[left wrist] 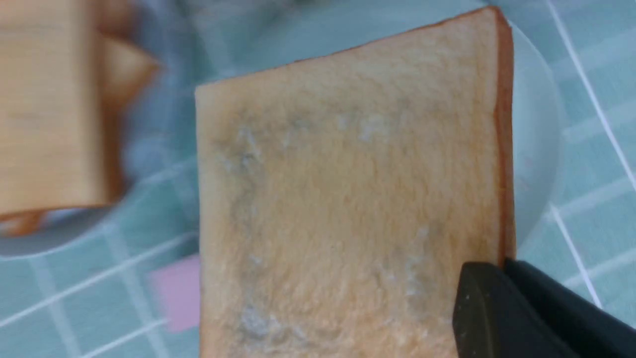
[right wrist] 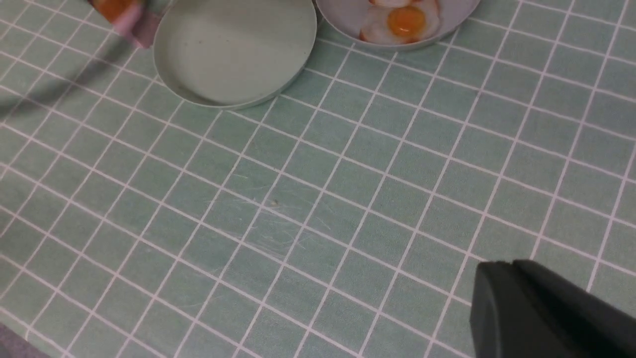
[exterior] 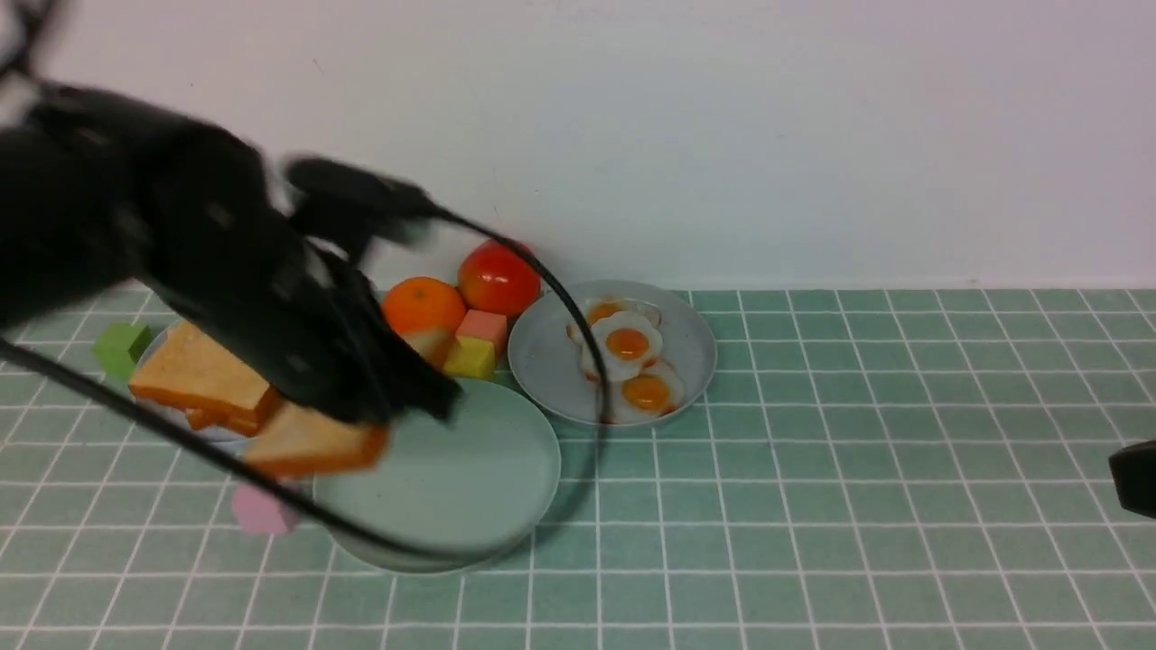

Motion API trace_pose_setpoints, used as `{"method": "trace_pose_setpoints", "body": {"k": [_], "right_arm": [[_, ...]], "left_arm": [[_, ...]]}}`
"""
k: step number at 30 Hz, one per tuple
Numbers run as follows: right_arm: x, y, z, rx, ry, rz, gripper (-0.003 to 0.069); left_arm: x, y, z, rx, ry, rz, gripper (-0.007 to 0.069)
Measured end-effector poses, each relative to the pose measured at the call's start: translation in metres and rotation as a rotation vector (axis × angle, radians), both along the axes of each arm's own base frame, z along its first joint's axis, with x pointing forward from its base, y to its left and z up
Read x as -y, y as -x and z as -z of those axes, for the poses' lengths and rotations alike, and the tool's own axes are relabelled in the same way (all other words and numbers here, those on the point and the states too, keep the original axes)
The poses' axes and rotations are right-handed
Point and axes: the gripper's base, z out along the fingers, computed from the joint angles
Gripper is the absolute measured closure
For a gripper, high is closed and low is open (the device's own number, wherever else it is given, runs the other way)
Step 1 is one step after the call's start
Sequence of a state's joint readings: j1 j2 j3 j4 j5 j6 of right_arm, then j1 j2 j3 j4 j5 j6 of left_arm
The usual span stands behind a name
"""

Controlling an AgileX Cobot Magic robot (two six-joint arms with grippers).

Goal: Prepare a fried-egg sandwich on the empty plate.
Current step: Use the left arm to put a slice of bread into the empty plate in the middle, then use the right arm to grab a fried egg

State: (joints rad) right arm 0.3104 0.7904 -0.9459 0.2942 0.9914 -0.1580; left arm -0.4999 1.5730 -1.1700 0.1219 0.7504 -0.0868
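Left end effector [exterior: 388, 417] grips toast slice [exterior: 302, 444] overhanging mint plate [exterior: 470, 492] left rim.

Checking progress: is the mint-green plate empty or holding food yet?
Empty: the mint-green plate is bare; the toast slice hangs at its rim.

Plain white wall [exterior: 722, 135]; green-tiled tabletop [exterior: 858, 469]

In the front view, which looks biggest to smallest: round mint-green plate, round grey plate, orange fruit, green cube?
Largest first:
round mint-green plastic plate
round grey plate, though it sits farther back
round orange fruit
small green cube
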Motion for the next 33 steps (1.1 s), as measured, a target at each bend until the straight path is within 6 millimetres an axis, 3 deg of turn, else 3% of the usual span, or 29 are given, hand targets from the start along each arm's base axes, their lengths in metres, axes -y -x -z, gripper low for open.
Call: {"method": "trace_pose_setpoints", "body": {"k": [6,9,14,20,21,24,26,28,30,31,32,33], "right_arm": [[0.000,0.000,0.000,-0.005,0.000,-0.002,0.0613],[0.000,0.002,0.002,-0.023,0.007,-0.008,0.0608],[0.000,0.003,0.003,-0.042,0.012,-0.014,0.0605],[0.000,0.002,0.003,-0.044,0.016,-0.013,0.0552],[-0.001,0.001,0.004,-0.047,0.016,-0.013,0.0512],[-0.002,-0.004,0.005,-0.049,0.013,-0.009,0.0445],[-0.005,-0.013,0.006,-0.042,0.003,0.002,0.0372],[-0.008,-0.024,0.008,-0.027,-0.009,0.016,0.0349],[-0.012,-0.040,0.012,-0.025,-0.023,0.032,0.0348],[-0.014,-0.043,0.013,-0.032,-0.023,0.034,0.0350],[-0.019,-0.060,0.017,-0.041,-0.034,0.047,0.0367],[-0.021,-0.067,0.020,-0.052,-0.036,0.051,0.0375]], "left_arm": [[0.033,-0.006,0.035,0.026,-0.081,0.054,0.0636],[0.038,-0.014,0.053,0.025,-0.112,0.049,0.0636],[0.040,-0.018,0.068,0.009,-0.135,0.053,0.0591],[0.041,-0.019,0.068,0.020,-0.126,0.061,0.0419],[0.043,-0.020,0.067,0.029,-0.110,0.062,0.0343],[0.044,-0.020,0.065,0.037,-0.085,0.058,0.0244],[0.044,-0.017,0.054,0.049,-0.042,0.041,0.0167],[0.042,-0.012,0.038,0.073,0.002,0.027,0.0160],[0.037,-0.001,0.004,0.131,0.085,0.008,0.0214],[0.036,0.001,0.001,0.138,0.094,0.006,0.0223],[0.028,0.014,-0.030,0.201,0.165,-0.003,0.0314],[0.023,0.022,-0.046,0.236,0.200,-0.006,0.0368]]}}
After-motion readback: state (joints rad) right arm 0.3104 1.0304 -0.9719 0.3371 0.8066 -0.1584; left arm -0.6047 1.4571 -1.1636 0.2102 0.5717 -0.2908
